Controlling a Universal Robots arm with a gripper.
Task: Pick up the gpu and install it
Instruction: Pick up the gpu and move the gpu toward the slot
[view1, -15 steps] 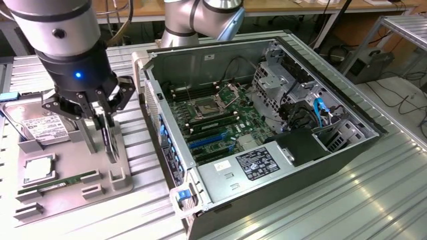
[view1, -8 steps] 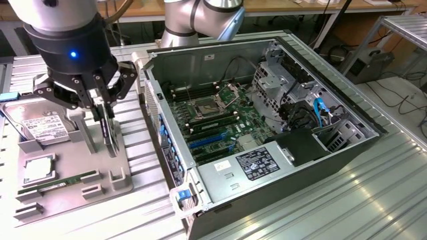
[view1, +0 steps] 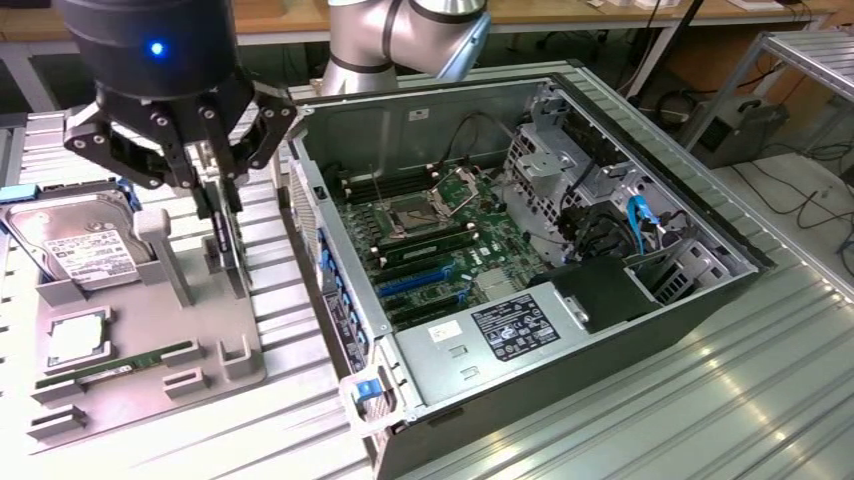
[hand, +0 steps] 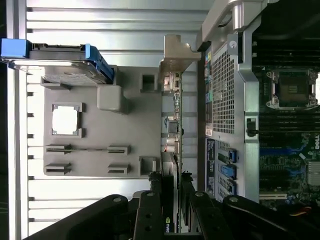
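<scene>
Exterior view: the tool (view1: 218, 200) straddles the top edge of the gpu (view1: 230, 255), which hangs from it, lifted out of a grey holder (view1: 147, 330). The tool has closed on the card. The card looks light, stiff and fragile, so it is probably best held by its bare top edge, away from the fan and the metal bracket. Just beside the tool lies an open computer case (view1: 441, 95) on a ribbed metal table (view1: 667, 400). Workshop benches and cables stand beyond.
</scene>
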